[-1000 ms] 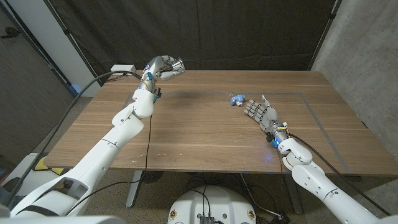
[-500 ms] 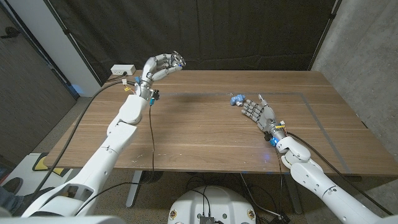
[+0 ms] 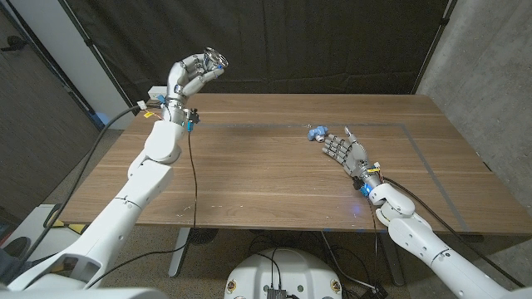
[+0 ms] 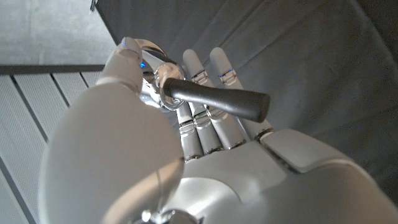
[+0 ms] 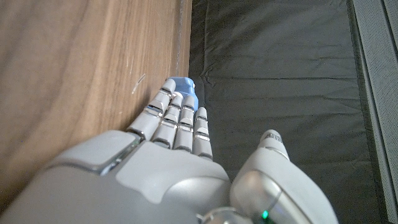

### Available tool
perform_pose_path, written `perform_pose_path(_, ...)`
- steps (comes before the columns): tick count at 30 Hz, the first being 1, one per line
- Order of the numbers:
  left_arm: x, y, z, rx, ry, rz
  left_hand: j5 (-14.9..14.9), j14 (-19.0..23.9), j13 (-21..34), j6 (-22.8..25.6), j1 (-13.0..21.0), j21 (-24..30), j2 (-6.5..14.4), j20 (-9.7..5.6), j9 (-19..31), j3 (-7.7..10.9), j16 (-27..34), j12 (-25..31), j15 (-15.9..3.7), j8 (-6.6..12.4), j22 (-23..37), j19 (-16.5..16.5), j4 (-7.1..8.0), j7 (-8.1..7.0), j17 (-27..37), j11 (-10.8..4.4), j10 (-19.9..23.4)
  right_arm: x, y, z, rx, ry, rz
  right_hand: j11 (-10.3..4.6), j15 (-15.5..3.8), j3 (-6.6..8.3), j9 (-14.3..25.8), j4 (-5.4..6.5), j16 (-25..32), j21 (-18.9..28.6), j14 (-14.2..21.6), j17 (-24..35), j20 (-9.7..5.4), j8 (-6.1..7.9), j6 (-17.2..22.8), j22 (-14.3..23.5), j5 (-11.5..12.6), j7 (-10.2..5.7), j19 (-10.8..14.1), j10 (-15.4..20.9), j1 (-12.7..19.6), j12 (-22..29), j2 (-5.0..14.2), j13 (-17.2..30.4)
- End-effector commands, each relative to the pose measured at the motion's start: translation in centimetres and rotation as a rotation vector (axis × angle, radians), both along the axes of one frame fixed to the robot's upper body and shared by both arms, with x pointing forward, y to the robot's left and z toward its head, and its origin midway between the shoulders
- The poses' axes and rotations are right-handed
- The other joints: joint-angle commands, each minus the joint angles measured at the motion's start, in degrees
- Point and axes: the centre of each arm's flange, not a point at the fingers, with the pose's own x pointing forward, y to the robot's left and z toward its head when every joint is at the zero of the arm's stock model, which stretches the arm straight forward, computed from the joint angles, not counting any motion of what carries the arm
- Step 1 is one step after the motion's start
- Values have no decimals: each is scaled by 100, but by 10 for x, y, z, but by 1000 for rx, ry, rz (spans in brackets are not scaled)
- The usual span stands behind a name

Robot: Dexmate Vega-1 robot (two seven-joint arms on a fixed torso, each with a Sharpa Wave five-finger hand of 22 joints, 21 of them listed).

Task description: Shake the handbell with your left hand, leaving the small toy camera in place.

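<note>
Head view: my left hand (image 3: 193,71) is raised above the table's (image 3: 249,174) far left corner, with the handbell (image 3: 216,59) gripped in its curled fingers and the shiny bell end pointing toward the dark curtain (image 3: 332,41). Holding it this high and off to the side looks deliberate, giving the bell free room to swing without striking the wood. Left wrist view: the black handle (image 4: 217,99) lies across my fingers (image 4: 205,71), with the thumb pressing it near the metal collar, a hold that seems firm enough for shaking. My right hand (image 3: 349,152) waits above the table at mid-right, fingers straight and apart, holding nothing. The blue toy camera (image 3: 317,131) sits on the wood just beyond those fingertips; whether they touch it I cannot tell. Right wrist view: the blue toy peeks out past my fingertips (image 5: 180,102). Keeping this hand motionless should leave the toy where it is.
</note>
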Motion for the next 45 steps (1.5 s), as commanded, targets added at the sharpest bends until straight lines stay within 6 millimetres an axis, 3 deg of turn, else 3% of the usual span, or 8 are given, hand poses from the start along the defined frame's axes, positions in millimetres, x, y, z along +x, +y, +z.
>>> perform_pose_path(1, -1, -75, 22, 541, -161, 709, 18, 81, 39, 1192, 882, -3, 1001, -251, 106, 242, -6, -21, -181, 89, 19, 64, 175, 58, 23, -473, 532, -7, -3, -10, 45, -12, -18, -32, -6, -9, 13, -26, 6, -17, 34, 15, 19, 1, 14, 17, -2, 27, 45, 40, -10, -8, 42, 15)
perform_pose_path(4, 5, -110, 19, 682, -246, 803, 19, 83, 44, 1208, 880, -5, 997, -252, 104, 244, -11, -28, -181, 91, 18, 69, 174, 37, 23, -469, 529, -10, -5, -14, 53, -11, -25, -31, 6, -9, 13, -26, 7, -18, 38, 15, 20, 2, 15, 17, -2, 21, 45, 42, -9, -8, 43, 15)
perform_pose_path(12, 26, -165, -11, 1063, -317, 927, 21, 78, 51, 1216, 871, -16, 986, -261, 97, 250, -30, -55, -184, 84, 15, 74, 173, 6, 25, -485, 522, -15, -8, -16, 62, -19, -37, -32, -7, -10, 13, -26, 5, -18, 33, 15, 21, 1, 15, 17, -2, 25, 46, 44, -9, -7, 44, 15)
perform_pose_path(19, 28, -168, -12, 1139, -252, 971, 24, 99, 63, 1247, 873, -26, 981, -268, 91, 257, -33, -63, -190, 87, 14, 79, 168, -39, 32, -498, 548, -17, -8, -18, 72, -15, -47, -37, -5, -10, 13, -26, 3, -19, 30, 15, 19, 2, 19, 17, -2, 29, 47, 35, -9, -11, 44, 15)
perform_pose_path(24, 26, -157, -7, 1119, -219, 990, 23, 91, 70, 1249, 858, -33, 971, -269, 88, 254, -44, -71, -185, 82, 13, 82, 173, -52, 33, -500, 553, -17, -7, -15, 67, -18, -49, -34, -6, -11, 13, -26, 2, -22, 28, 15, 22, 0, 15, 17, -2, 35, 42, 34, -9, -12, 44, 15)
perform_pose_path(30, 21, -126, 2, 828, -150, 909, 24, 99, 62, 1252, 843, -42, 971, -266, 84, 259, -52, -85, -183, 77, 12, 89, 181, -44, 37, -512, 591, -14, -4, -11, 53, -19, -40, -35, -3, -11, 12, -26, 1, -23, 26, 15, 21, 1, 19, 17, -2, 36, 40, 29, -10, -14, 44, 15)
perform_pose_path(39, 8, -59, 12, 297, 10, 556, 20, 219, 41, 1271, 829, -36, 976, -279, 80, 277, -24, -105, -176, 67, 21, 141, 184, 47, 61, -467, 694, -12, -3, -7, 43, -15, -32, -32, 0, -12, 12, -26, 2, -23, 28, 15, 19, -2, 12, 17, -2, 33, 42, 32, -10, -14, 45, 15)
perform_pose_path(45, 13, -18, 14, 45, 84, 288, 15, 266, 19, 1243, 825, -29, 971, -275, 107, 296, -23, -137, -162, 58, 22, 184, 177, 88, 75, -383, 722, -12, -8, 0, 37, -23, -36, -33, -3, -13, 12, -27, 2, -24, 27, 15, 23, -3, 10, 16, -2, 36, 43, 26, -10, -16, 44, 15)
